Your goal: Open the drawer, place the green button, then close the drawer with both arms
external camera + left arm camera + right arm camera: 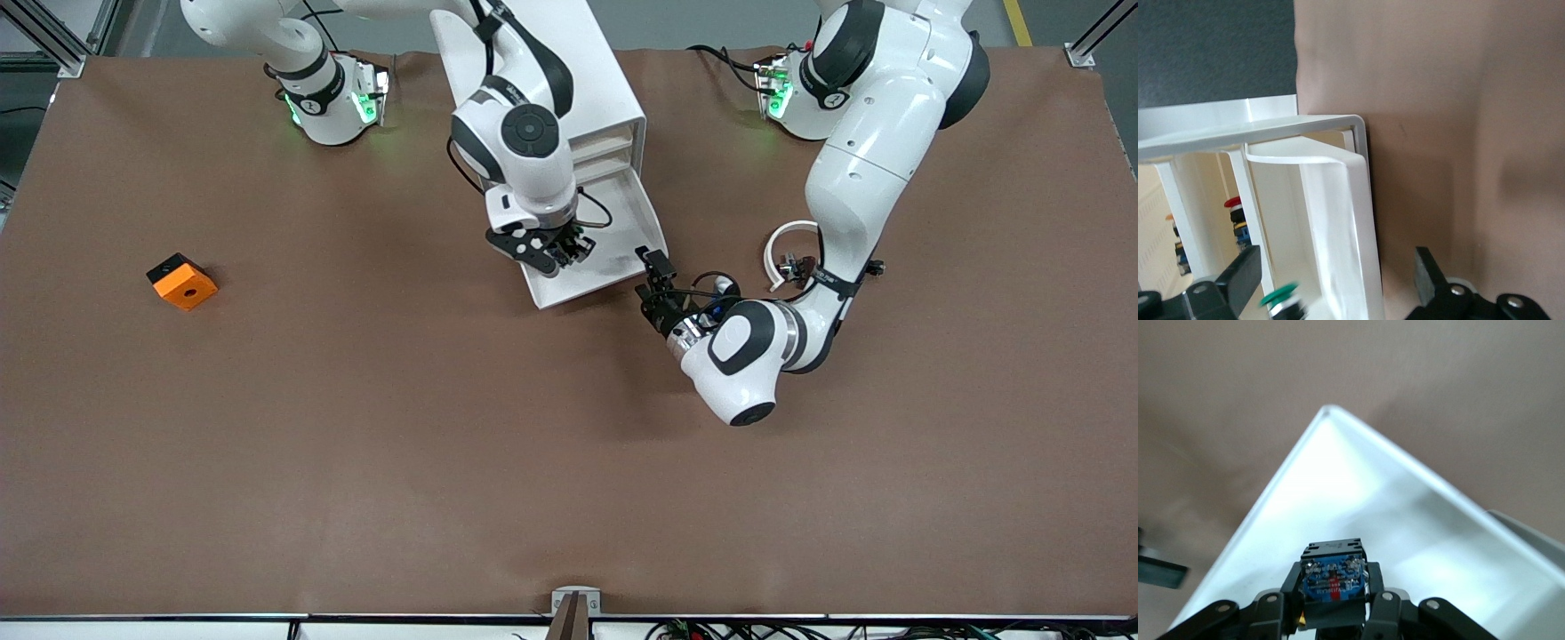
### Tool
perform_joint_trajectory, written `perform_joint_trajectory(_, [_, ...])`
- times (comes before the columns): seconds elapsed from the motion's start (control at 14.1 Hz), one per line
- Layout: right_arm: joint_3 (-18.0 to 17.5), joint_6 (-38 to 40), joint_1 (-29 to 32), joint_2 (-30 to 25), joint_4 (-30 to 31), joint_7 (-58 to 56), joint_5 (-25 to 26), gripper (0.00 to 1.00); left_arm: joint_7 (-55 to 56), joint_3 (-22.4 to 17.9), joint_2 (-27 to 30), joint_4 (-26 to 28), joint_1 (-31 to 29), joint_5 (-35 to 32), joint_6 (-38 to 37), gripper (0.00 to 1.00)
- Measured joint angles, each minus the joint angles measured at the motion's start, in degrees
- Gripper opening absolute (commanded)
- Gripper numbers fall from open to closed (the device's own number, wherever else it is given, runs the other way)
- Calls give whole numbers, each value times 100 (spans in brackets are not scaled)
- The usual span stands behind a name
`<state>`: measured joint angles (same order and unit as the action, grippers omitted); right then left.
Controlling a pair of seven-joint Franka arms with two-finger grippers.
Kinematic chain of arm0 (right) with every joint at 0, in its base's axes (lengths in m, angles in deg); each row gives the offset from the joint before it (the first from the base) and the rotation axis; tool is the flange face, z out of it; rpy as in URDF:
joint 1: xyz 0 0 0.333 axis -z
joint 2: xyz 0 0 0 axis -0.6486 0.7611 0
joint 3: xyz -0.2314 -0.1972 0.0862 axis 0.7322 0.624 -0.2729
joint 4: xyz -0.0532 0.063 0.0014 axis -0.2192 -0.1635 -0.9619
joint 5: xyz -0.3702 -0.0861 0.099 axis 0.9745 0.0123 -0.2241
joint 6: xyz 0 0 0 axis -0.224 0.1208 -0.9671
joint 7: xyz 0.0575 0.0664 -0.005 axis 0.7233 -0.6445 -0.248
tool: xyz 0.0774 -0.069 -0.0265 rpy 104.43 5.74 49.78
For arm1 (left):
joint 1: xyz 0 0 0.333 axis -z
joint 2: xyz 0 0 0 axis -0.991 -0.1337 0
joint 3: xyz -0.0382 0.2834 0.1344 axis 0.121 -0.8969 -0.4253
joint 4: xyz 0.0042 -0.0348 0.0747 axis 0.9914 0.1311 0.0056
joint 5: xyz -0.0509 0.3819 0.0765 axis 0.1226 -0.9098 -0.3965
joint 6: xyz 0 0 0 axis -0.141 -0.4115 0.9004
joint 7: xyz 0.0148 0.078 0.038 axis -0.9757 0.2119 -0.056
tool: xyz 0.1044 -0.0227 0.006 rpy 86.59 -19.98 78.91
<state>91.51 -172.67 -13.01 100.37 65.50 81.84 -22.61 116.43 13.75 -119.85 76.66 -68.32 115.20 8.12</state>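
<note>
The white cabinet (569, 80) stands between the arm bases with its lowest drawer (627, 209) pulled out toward the front camera. My right gripper (551, 252) hangs over the drawer tray (1358, 487), shut on the button (1333, 579), whose blue-black body shows between the fingers. In the left wrist view the button's green cap (1279, 295) shows inside the drawer. My left gripper (653, 276) is open at the drawer's front corner toward the left arm's end. Its fingers (1238, 273) stand on either side of the drawer's wall (1355, 220) without gripping it.
An orange square block with a hole (182, 281) lies toward the right arm's end of the table. A white curved piece with small dark parts (789, 249) lies by the left arm. Red-capped and blue parts (1233, 207) show past the cabinet frame.
</note>
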Motion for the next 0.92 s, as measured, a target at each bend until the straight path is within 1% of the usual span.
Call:
perform_joint_trajectory(0.14, [6, -152, -135, 176, -4, 172, 120, 0, -418, 0, 162, -12, -6, -83, -8, 100])
perform_joint_trajectory(0.21, [10, -199, -187, 223, -11, 233, 147, 37, -647, 0, 261, -15, -9, -159, -13, 100])
perform_joint_trajectory(0.28, [13, -212, -226, 241, -33, 281, 175, 99, -937, 1, 369, -19, -9, -259, -16, 100])
perform_joint_trajectory(0.5, [24, -200, -254, 242, -155, 457, 181, 100, -2182, 23, 768, -44, 10, -736, -15, 100])
perform_joint_trajectory(0.64, [71, -151, -252, 242, -285, 479, 182, 100, -2821, 30, 1022, -45, 34, -1060, 45, 100])
perform_joint_trajectory(0.78, [124, 104, -226, 242, -508, 476, 184, 100, -3386, 35, 1159, -46, 45, -1388, 430, 100])
perform_joint_trajectory(0.92, [159, 546, -116, 240, -833, 327, 198, 100, -3904, 39, 1205, -44, 83, -1707, 1095, 100])
